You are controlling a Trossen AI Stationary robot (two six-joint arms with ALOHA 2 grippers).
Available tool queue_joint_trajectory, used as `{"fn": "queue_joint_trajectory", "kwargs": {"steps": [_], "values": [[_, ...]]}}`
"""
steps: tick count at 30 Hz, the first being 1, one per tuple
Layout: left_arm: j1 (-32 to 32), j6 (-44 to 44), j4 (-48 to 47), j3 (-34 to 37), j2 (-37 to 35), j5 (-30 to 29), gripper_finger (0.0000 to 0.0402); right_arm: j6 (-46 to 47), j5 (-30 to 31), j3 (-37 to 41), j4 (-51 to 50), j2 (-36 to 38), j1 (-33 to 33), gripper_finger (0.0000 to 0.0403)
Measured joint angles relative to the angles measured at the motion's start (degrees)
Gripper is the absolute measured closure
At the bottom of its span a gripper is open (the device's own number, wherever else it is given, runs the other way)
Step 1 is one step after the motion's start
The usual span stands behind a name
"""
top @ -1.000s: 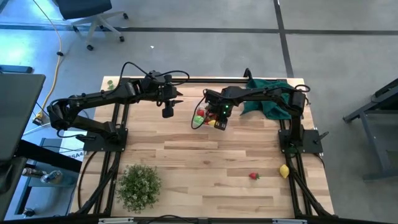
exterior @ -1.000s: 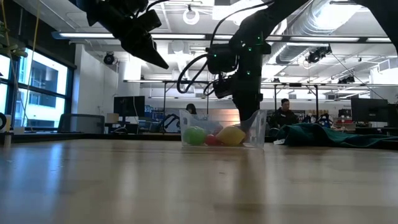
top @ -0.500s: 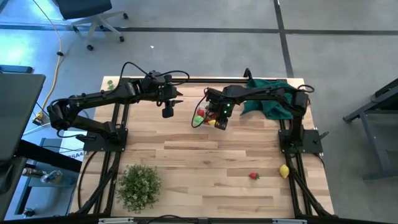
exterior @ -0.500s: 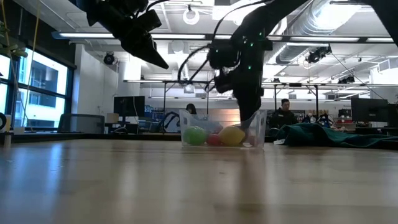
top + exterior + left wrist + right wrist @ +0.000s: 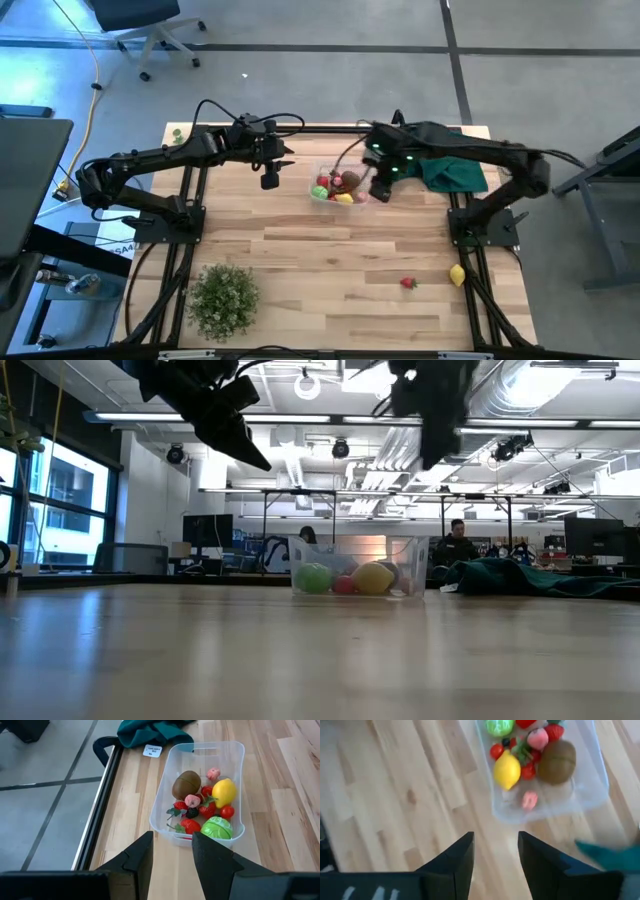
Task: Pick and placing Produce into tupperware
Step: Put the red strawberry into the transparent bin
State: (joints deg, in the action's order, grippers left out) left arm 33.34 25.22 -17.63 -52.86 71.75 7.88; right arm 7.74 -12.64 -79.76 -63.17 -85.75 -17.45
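1. Since the earlier frame the right hand [image 5: 381, 186] has lifted out of the clear tub [image 5: 358, 197] and moved to its side nearer the green cloth [image 5: 455, 172]; a moment ago it reached down into the tub, and in the low view it now hangs high above the tub [image 5: 410, 574].
2. The right hand's two fingers [image 5: 457, 857] stand spread with a clear gap, and nothing is between them.
3. The left hand [image 5: 270, 180] hangs above the desk [image 5: 300, 260] on the other side of the tub, apart from it, just as it did before. Its fingers [image 5: 141, 856] are parted with a narrow gap and hold nothing.
4. The tub sits on the desk near the far edge, between the two hands.
5. Inside the tub lie a brown kiwi [image 5: 186, 784], a yellow lemon [image 5: 223, 792], a green ball [image 5: 217, 828], several small red fruits [image 5: 206, 810] and two small pink pieces [image 5: 213, 773].
6. Two fruits are still outside the tub: a small red one [image 5: 408, 283] and a second lemon [image 5: 457, 275], both on the desk near the right arm's base, well apart from the tub.
7. A bushy green plant [image 5: 222, 298] stands at the near left corner of the desk.
8. A person [image 5: 458, 544] sits in the room beyond the desk.
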Motion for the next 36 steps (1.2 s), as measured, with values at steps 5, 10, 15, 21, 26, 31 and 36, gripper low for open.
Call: {"fn": "queue_joint_trajectory", "kwargs": {"steps": [5, 10, 15, 21, 26, 31, 36], "values": [[0.01, -0.01, 0.04, -0.01, -0.01, 0.0, 0.0277, 10.35, 4.52, -0.01, -8.46, 8.36, 3.86, 0.026], [0.0, -0.01, 0.0, -0.01, 0.0, -0.02, 0.0277, 26.74, 10.29, -0.03, -22.83, 14.32, 10.05, 0.026], [0.0, -0.01, 0.02, -0.01, 0.0, 0.0, 0.0277, 42.57, 10.74, 1.81, -26.42, 18.14, 19.38, 0.026], [0.02, -0.01, 0.07, -0.01, -0.01, -0.02, 0.0277, 51.76, 8.39, 11.79, -25.26, 22.01, 29.14, 0.026], [0.02, 0.01, 0.11, -0.01, -0.02, -0.09, 0.0277, 53.8, 2.07, 21.22, -15.52, 22.5, 34.41, 0.026], [0.02, -0.01, 0.13, -0.01, 0.0, -0.44, 0.0277, 50.89, -1.73, 28.76, 1.45, 22.39, 37.88, 0.026], [0.02, 0.01, 0.11, -0.01, -0.02, -0.44, 0.0277, 47.4, -2.17, 34.97, 15.51, 22.39, 40.03, 0.026]]}}
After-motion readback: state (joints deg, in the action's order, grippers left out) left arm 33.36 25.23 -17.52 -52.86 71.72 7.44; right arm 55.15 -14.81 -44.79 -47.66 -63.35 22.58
